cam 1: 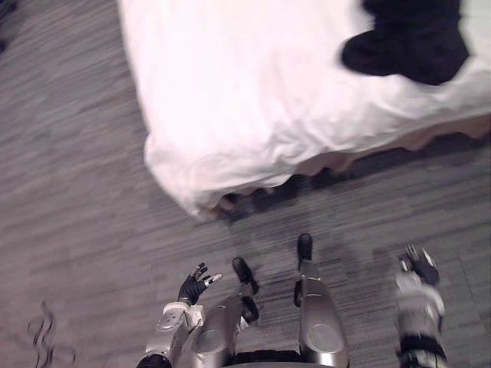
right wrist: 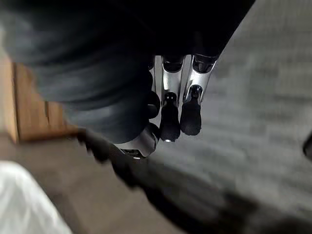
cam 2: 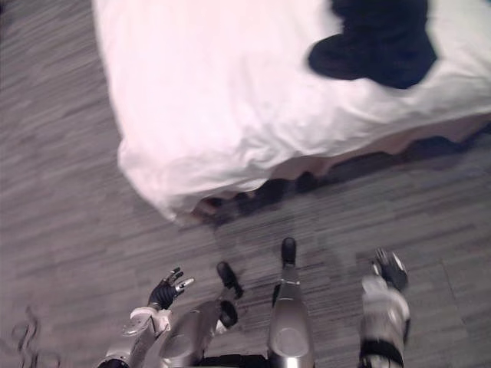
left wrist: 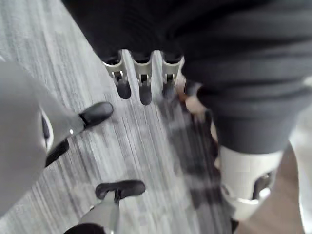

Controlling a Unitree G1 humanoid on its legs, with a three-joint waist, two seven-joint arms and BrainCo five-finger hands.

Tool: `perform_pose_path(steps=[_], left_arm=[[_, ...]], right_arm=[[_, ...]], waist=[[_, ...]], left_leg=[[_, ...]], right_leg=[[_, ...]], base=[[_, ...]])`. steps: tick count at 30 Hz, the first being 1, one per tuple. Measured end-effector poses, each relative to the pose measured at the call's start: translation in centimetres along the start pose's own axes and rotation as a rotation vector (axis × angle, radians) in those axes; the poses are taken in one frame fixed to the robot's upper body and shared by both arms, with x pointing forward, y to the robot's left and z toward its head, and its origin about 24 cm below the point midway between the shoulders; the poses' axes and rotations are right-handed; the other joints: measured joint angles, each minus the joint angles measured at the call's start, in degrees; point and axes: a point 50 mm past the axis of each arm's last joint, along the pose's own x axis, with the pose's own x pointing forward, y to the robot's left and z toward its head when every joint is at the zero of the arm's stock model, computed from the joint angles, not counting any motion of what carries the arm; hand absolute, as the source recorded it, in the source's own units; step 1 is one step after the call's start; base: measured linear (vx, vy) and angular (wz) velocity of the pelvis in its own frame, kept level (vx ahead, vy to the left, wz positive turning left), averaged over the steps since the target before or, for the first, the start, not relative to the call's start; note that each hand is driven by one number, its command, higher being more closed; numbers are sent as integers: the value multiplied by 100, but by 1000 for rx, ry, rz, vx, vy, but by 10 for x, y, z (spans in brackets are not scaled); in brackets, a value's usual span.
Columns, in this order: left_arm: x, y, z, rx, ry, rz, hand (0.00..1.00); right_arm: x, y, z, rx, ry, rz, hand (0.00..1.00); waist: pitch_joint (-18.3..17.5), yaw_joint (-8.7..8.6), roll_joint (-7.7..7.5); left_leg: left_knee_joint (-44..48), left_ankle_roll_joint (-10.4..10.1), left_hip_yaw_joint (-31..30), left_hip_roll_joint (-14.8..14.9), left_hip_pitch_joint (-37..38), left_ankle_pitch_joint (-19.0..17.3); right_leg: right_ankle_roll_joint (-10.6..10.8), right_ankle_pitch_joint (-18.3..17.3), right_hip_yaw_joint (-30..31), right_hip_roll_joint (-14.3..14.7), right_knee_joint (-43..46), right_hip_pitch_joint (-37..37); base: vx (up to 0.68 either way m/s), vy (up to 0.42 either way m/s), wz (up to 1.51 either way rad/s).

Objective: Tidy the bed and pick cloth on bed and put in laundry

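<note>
- Left hand (cam 1: 193, 288) hangs low on the robot's left, above the grey carpet (cam 1: 77, 192), its fingers spread apart and straight, with nothing between them.
- Seen from its own wrist, the left fingers (left wrist: 142, 73) stand side by side in a row, dark tips pointing down at the carpet and touching nothing.
- Right hand (cam 1: 418, 266) hangs at about the same height on the robot's right, also above bare carpet.
- Its own wrist view shows the right fingers (right wrist: 191, 115) straight and close together, not curled round anything; the hand is empty.
- Past those fingers lie a brown wooden panel (right wrist: 31, 105) and, lower down, a patch of white sheet (right wrist: 22, 204).
- Beyond both hands stands the bed (cam 1: 253, 100), covered in the white sheet, with one corner pointing towards the robot and the sheet hanging over it nearly to the carpet.
- Under the sheet's wavy hem a brownish strip of the bed base (cam 1: 418, 142) shows above a dark gap.
- Dark cloth (cam 1: 414, 38), black and crumpled, lies on top of the sheet at the far right of the bed, near the side edge, well apart from both hands.
</note>
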Motion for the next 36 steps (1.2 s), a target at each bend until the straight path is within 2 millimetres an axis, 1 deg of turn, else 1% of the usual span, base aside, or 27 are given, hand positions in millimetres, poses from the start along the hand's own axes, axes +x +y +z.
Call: perform_pose_path(steps=[2, 4, 7, 8, 9, 10, 11, 12, 14, 16, 18, 19, 20, 21, 22, 23, 24, 25, 26, 27, 28, 29, 31, 32, 33, 34, 36], left_arm=[[1, 2, -8, 32, 59, 19, 0], [4, -6, -13, 53, 108, 29, 0], [1, -15, -35, 40, 229, 41, 0], [-1, -12, -41, -2, 258, 61, 0], [-4, -4, -45, -53, 271, 114, 0], [-7, 3, -48, -96, 265, 169, 0], [-8, 12, -47, -110, 256, 214, 0], [-9, 16, -45, -119, 238, 232, 0], [-10, 24, -36, -136, 168, 259, 0], [-10, 24, -32, -158, 125, 244, 0], [-8, 20, -30, -176, 110, 231, 0], [-8, 20, -30, -177, 110, 228, 0], [-7, 14, -30, -182, 112, 213, 0], [-6, 12, -29, -185, 113, 207, 0], [-7, 17, -29, -159, 128, 216, 0], [-8, 20, -31, -150, 140, 221, 0], [-10, 29, -33, -139, 162, 239, 0], [-12, 34, -35, -132, 179, 250, 0], [-12, 38, -35, -137, 183, 260, 0], [-13, 39, -38, -142, 205, 261, 0], [-13, 37, -40, -144, 215, 254, 0], [-14, 34, -43, -151, 228, 247, 0], [-14, 34, -45, -153, 242, 245, 0], [-14, 35, -46, -153, 251, 248, 0], [-13, 35, -46, -150, 254, 249, 0], [-13, 36, -46, -141, 257, 253, 0], [-14, 43, -42, -116, 237, 275, 0]], right_arm=[[-5, 8, -28, -32, 114, 65, 0], [-10, 12, -46, -84, 204, 125, 0], [-15, 24, -59, -191, 276, 248, 0], [-18, 31, -66, -266, 298, 306, 0], [-22, 37, -74, -311, 322, 354, 0], [-23, 44, -76, -353, 319, 406, 0], [-21, 45, -74, -426, 317, 437, 0], [-22, 44, -74, -456, 321, 446, 0], [-27, 40, -79, -538, 343, 466, 0], [-29, 44, -82, -605, 346, 498, 0], [-26, 42, -78, -661, 332, 483, 0], [-26, 42, -78, -662, 332, 478, 0], [-25, 35, -74, -693, 323, 441, 0], [-23, 32, -73, -722, 325, 431, 0], [-25, 29, -77, -772, 355, 427, 0], [-25, 27, -78, -785, 363, 425, 0], [-29, 30, -87, -792, 385, 439, 0], [-29, 35, -90, -783, 391, 458, 0], [-27, 36, -89, -782, 386, 462, 0], [-23, 38, -86, -792, 389, 464, 0], [-23, 37, -85, -803, 395, 466, 0], [-20, 39, -81, -825, 390, 479, 0], [-16, 45, -78, -843, 383, 501, 0], [-15, 50, -78, -847, 374, 511, 0], [-14, 51, -77, -849, 370, 508, 0], [-14, 49, -77, -849, 373, 498, 0], [-16, 45, -81, -835, 389, 485, 0]], waist=[[-87, 8, -49], [-139, -95, 31], [-362, -122, 129], [-420, -107, 174], [-502, -28, 236], [-579, 63, 321], [-587, 166, 404], [-578, 210, 369], [-605, 363, 83], [-613, 382, -22], [-629, 353, 24], [-633, 342, 34], [-696, 316, 140], [-710, 310, 165], [-773, 341, 26], [-851, 342, -82], [-924, 348, -314], [-881, 344, -412], [-827, 340, -439], [-697, 319, -384], [-657, 317, -322], [-586, 336, -201], [-571, 360, -177], [-540, 414, -138], [-534, 423, -131], [-537, 426, -155], [-401, 431, -319]], left_leg=[[288, -157, 683, 227, 351, -114], [553, -161, 985, 363, 612, -109], [1877, -13, 904, 888, 762, -21], [2839, 554, 368, 1226, 584, 223], [4021, 1356, -919, 1428, 8, 1143], [5162, 641, -2295, 1175, -810, 407], [5793, 417, -2990, 871, -1370, -278], [5823, 451, -3118, 755, -1502, -474], [4926, 461, -3296, 366, -1985, -815], [3635, 440, -3482, 59, -2302, -784], [2087, 326, -3552, -194, -2538, -360], [1912, 306, -3542, -206, -2554, -297], [1087, 64, -3524, -188, -2567, 10], [974, 12, -3539, -170, -2558, 147], [1408, 189, -3481, -392, -2570, 381], [1504, 251, -3420, -497, -2568, 380], [1638, 391, -3260, -707, -2532, 300], [1771, 598, -3193, -772, -2447, 163], [1874, 761, -3161, -809, -2324, 12], [1978, 788, -3130, -748, -1943, -214], [1976, 791, -3089, -678, -1768, -276], [1896, 815, -3040, -564, -1443, -376], [1715, 738, -3020, -453, -1125, -539], [1589, 669, -3026, -336, -970, -673], [1529, 605, -3033, -308, -919, -731], [1460, 527, -3084, -315, -850, -818], [1584, 329, -3296, -423, -632, -1142]], right_leg=[[-60, -135, -507, -89, 370, 2], [-103, -370, -169, 81, 706, -91], [-228, -681, 391, 424, 958, -115], [-297, -765, 764, 681, 932, -42], [-396, -765, 1266, 1022, 734, 103], [-478, -758, 1922, 1358, 600, 143], [-549, -720, 2492, 1583, 514, 360], [-544, -716, 2686, 1640, 470, 524], [-497, -747, 3419, 1640, 182, 1067], [-467, -950, 3852, 1545, 188, 1147], [-359, -1225, 4149, 1394, 288, 1192], [-330, -1264, 4163, 1382, 298, 1212], [-234, -1565, 4245, 1366, 416, 1279], [-177, -1784, 4301, 1364, 568, 1338], [-94, -2217, 4359, 1116, 879, 1402], [-25, -2347, 4332, 987, 1028, 1387], [560, -2459, 4011, 720, 2253, 1005], [801, -2236, 3585, 530, 3156, 632], [798, -1956, 3239, 358, 3918, 312], [669, -2029, 2808, 247, 4617, 24], [595, -2080, 2603, 238, 4612, -22], [600, -2195, 2206, 223, 4304, -88], [646, -2185, 1724, 215, 3323, -242], [721, -1766, 1493, 299, 1855, -428], [768, -1405, 1499, 334, 1143, -489], [941, -755, 1677, 341, 12, -569], [1310, -210, 2279, 71, -514, -696]], base=[[220, -56, -173], [209, -87, -122], [203, -125, -139], [276, -166, -204], [366, -119, -301], [403, -5, -345], [379, 164, -284], [372, 183, -222], [313, 166, -158], [253, 222, -111], [312, 308, -65], [345, 306, -30], [400, 327, -21], [524, 423, -26], [464, 361, -21], [505, 331, -33], [492, 270, -39], [488, 256, -41], [449, 219, -30], [422, 172, -21], [476, 156, -21], [299, 84, -17], [324, 33, -23], [429, 3, -19], [448, -50, 0], [323, -66, 23], [471, -196, 63]])
